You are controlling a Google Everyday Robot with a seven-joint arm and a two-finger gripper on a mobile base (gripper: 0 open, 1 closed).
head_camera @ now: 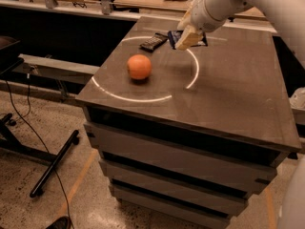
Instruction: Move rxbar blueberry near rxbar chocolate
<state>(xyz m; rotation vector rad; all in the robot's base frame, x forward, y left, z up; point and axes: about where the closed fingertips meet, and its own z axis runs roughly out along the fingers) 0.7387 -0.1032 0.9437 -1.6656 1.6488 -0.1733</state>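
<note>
Dark bench (228, 94) w/ a white ring on top, orange (139, 67) toward front left. At the far edge the hand (188, 38) holds the rxbar blueberry (172, 36) in the air, bar ends poking out both sides; it's closed on it. Just left lies the rxbar chocolate (153, 42). Blue bar prob. light, thin, slick-wrapped, slightly bendy. Best pinched across the narrow width, mid-length.

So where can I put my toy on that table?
The big bare part is the right half of the table, past the white ring, and the front strip near the orange. It's crowded at the back, where the hand holds the rxbar blueberry in the air near the rxbar chocolate.
</note>
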